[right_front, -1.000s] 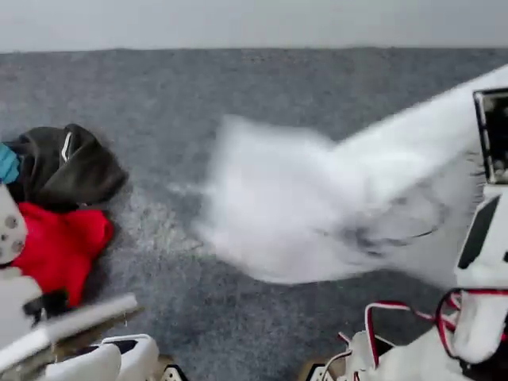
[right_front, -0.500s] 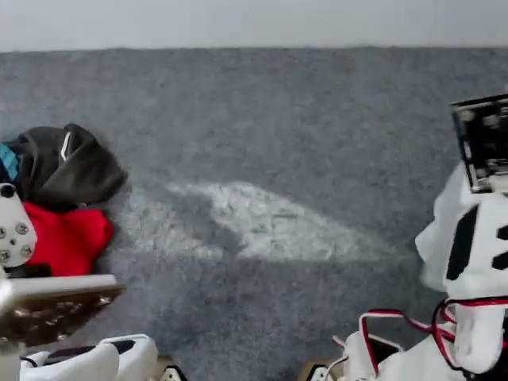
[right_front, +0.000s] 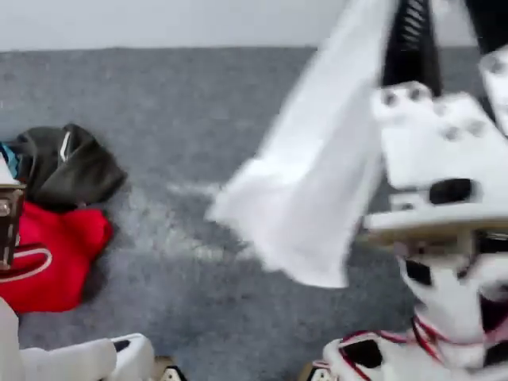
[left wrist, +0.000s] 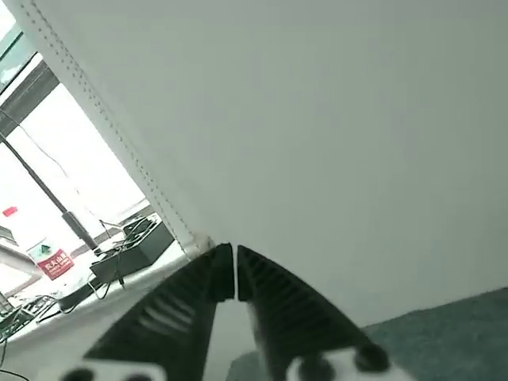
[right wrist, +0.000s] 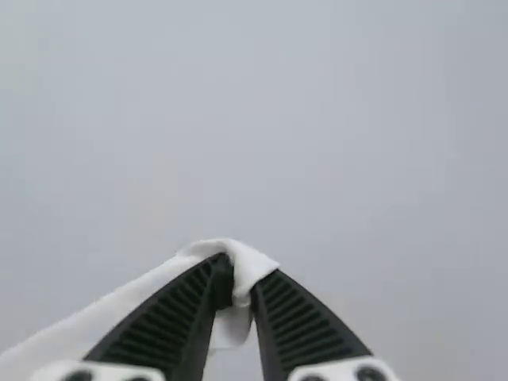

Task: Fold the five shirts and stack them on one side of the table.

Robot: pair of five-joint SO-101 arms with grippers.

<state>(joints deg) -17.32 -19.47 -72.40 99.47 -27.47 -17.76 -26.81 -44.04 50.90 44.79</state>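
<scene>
High view, white shirt: we are seeing the white shirt (right_front: 305, 190) hanging in the air over the middle-right of the table (right_front: 198, 95). Its upper end is running up beside the right arm (right_front: 432, 151), and its lower hem is hanging clear of the grey surface.
High view, waiting shirts: the red shirt (right_front: 55, 254) is lying crumpled at the table's left edge. It is touching the dark shirt (right_front: 67, 163), which is sitting bunched just behind it toward the far edge. Neither is looking folded.
High view, left arm: the left arm (right_front: 9, 226) is standing at the left edge by the red shirt, well apart from the white one.
Left wrist view, left gripper: the left gripper (left wrist: 236, 274) is pointing toward the white backdrop (left wrist: 333, 119) beyond the table's far edge. Its jaws are pressing together, and we are finding nothing between them.
Right wrist view, right gripper: the right gripper (right wrist: 240, 278) is clamping a bunched fold of the white shirt. A tuft is puffing out past the tips and the rest is trailing away alongside one jaw.
Step in hand: we are judging this to be the lifting and shaking-out of the white shirt ahead of its first fold. No stack is forming yet.
Next move: we are expecting it to call for lowering the shirt flat onto the bare middle of the table. The left gripper is most likely needing to take a second corner, so that the cloth is spreading rather than bunching.
</scene>
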